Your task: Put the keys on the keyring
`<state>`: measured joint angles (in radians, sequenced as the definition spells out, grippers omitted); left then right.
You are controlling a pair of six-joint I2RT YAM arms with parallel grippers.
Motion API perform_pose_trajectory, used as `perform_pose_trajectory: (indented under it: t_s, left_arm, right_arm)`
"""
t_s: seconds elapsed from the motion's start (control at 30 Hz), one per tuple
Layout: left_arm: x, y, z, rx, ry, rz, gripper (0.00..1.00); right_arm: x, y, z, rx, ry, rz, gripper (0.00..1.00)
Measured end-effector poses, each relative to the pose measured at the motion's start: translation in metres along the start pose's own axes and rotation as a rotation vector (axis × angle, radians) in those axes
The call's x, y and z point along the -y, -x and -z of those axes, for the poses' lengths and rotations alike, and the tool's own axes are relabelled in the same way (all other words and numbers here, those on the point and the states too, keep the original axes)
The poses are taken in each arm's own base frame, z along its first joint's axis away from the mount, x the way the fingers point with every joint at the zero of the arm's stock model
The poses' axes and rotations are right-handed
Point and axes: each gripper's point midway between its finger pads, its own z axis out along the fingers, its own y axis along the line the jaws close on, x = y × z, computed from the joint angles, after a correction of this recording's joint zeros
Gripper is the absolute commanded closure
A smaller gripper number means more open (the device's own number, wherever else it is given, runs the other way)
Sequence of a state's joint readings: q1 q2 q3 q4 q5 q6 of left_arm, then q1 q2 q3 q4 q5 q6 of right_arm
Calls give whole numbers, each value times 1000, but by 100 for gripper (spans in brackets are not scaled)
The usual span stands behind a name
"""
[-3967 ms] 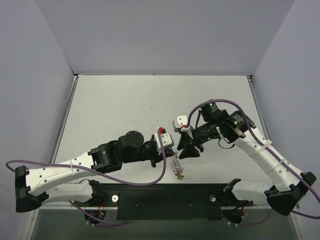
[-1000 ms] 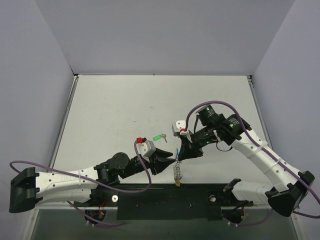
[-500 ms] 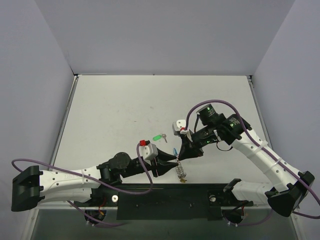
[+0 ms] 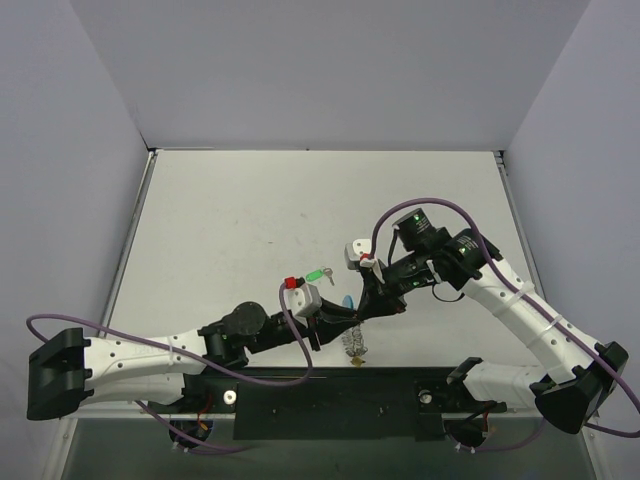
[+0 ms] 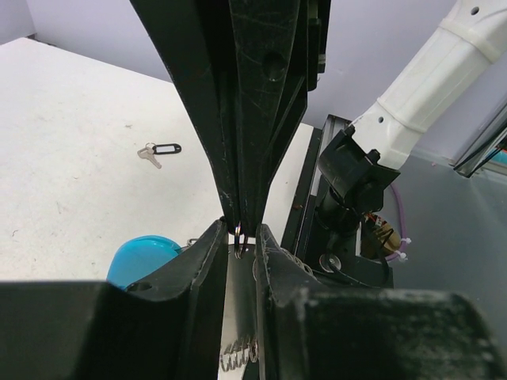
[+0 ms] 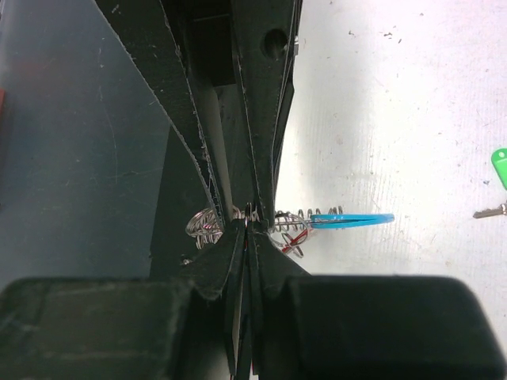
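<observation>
Table (image 4: 250, 210) off-white, flecked with small dark marks; walls (image 4: 330, 70) pale lavender-grey. Left arm (image 4: 130, 355) and right arm (image 4: 530, 318) white with black joints; cables (image 4: 300, 360) purple. Left gripper (image 5: 239, 237) and right gripper (image 6: 247, 226) black, with fine pale scratches. Base plate (image 4: 330, 395) black. Keyring (image 4: 353, 343) silvery; blue tag (image 6: 352, 218) bright, a red trace among the coils. First key (image 6: 491, 211) silver, green tag (image 6: 500, 168) vivid. Second key (image 5: 149, 156) silver, black-rimmed tag (image 5: 165, 148) pale at centre.

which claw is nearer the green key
Left, narrowly. The green key lies on the table just past the left claw; the right claw meets it at the keyring from the side away from the key.
</observation>
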<state>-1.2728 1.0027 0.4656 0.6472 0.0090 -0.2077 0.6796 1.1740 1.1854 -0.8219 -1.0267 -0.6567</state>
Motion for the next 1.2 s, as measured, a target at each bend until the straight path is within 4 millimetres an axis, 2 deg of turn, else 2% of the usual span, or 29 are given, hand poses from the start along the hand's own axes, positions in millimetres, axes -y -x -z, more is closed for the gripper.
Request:
perform_pose_trajectory:
  t_s: [0.1, 0.7, 1.03, 1.2]
  left_arm:
    - [-1, 0, -1, -3, 5, -3, 77]
    - [0, 8, 7, -3, 9, -11, 62]
    - [-2, 0, 7, -31, 14, -17, 62]
    - [-3, -3, 6, -42, 16, -29, 66]
  right_arm:
    - [2, 0, 1, 0, -6, -2, 100]
    - [1, 3, 0, 15, -1, 4, 100]
    - [1, 3, 0, 15, -1, 2, 100]
    - [1, 3, 0, 15, -1, 2, 100]
